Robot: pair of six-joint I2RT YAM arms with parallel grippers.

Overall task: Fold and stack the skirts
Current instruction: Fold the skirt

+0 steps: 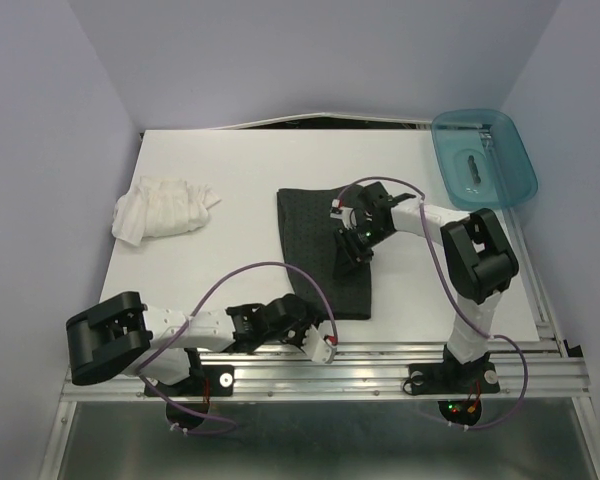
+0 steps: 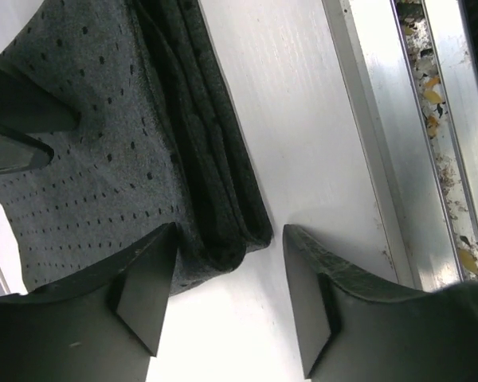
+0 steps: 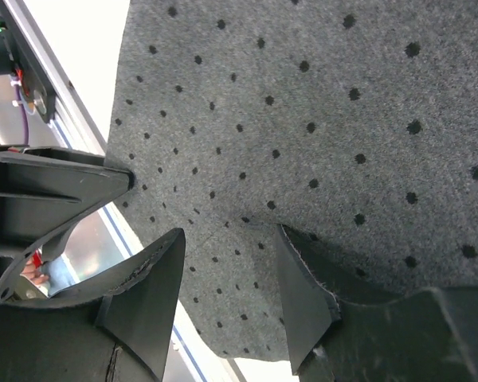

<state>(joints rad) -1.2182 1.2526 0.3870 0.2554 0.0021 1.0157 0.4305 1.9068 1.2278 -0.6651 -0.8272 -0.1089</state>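
The charcoal-black dotted skirt [image 1: 315,235] lies folded into a long strip in the middle of the table. The white ruffled skirt [image 1: 163,208] sits bunched at the far left. My left gripper [image 1: 305,312] is at the dark skirt's near corner. In the left wrist view its jaws [image 2: 231,232] stand open astride the thick folded corner [image 2: 215,199], one finger [image 2: 147,278] on the cloth and the other on bare table. My right gripper [image 1: 352,255] is down on the middle of the strip. It [image 3: 229,239] is open, with flat dotted cloth [image 3: 303,119] under both fingertips and nothing pinched.
A teal plastic bin [image 1: 510,150] with a small object inside hangs over the far right table corner. The aluminium rail [image 2: 390,119] of the table's near edge runs just beside my left gripper. The right arm's upper link [image 1: 477,255] stands over the right side.
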